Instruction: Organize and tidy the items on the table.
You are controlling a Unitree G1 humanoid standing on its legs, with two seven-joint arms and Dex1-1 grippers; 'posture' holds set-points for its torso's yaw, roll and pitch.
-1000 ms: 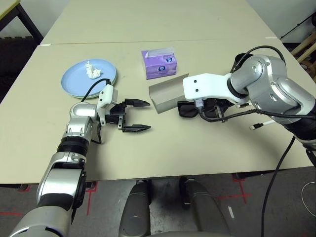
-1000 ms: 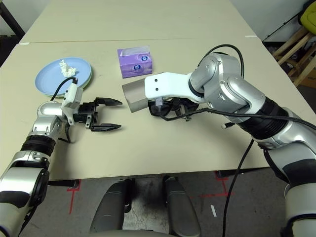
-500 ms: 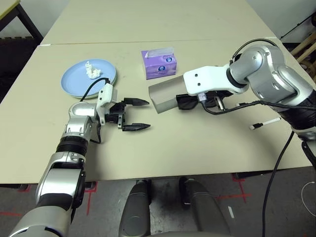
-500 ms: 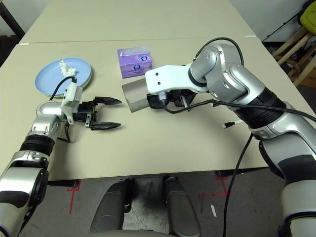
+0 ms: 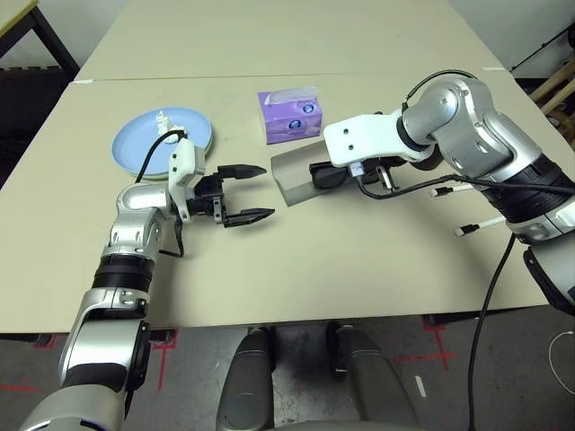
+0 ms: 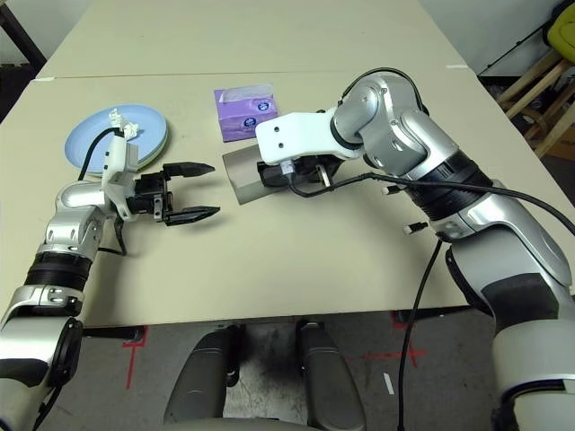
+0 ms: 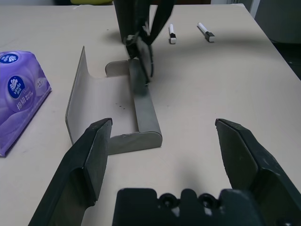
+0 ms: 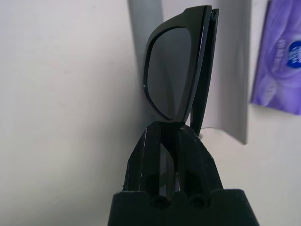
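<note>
My right gripper (image 8: pixel 171 126) is shut on the folded black sunglasses (image 8: pixel 175 70), holding them just over the open grey glasses case (image 5: pixel 292 175) at mid-table. I cannot tell whether the sunglasses touch the case. My left gripper (image 5: pixel 262 191) stands open a little to the left of the case, fingers pointing at it with nothing between them. At the far left a light blue plate (image 5: pixel 135 148) lies on a pale green one (image 5: pixel 209 141), with a crumpled white tissue wad (image 5: pixel 163 118) on top. Two thin white pens (image 5: pixel 476 226) lie at the right.
A purple tissue box (image 5: pixel 289 115) stands just behind the case. The beige table (image 5: pixel 359 269) has a seam across its far part. The right arm's black cables hang over the table near the pens. Chairs and a stool stand beyond the table's edges.
My right gripper has carried the sunglasses leftward, from beside the case to over its open tray. My left gripper has shifted slightly away from me, still open.
</note>
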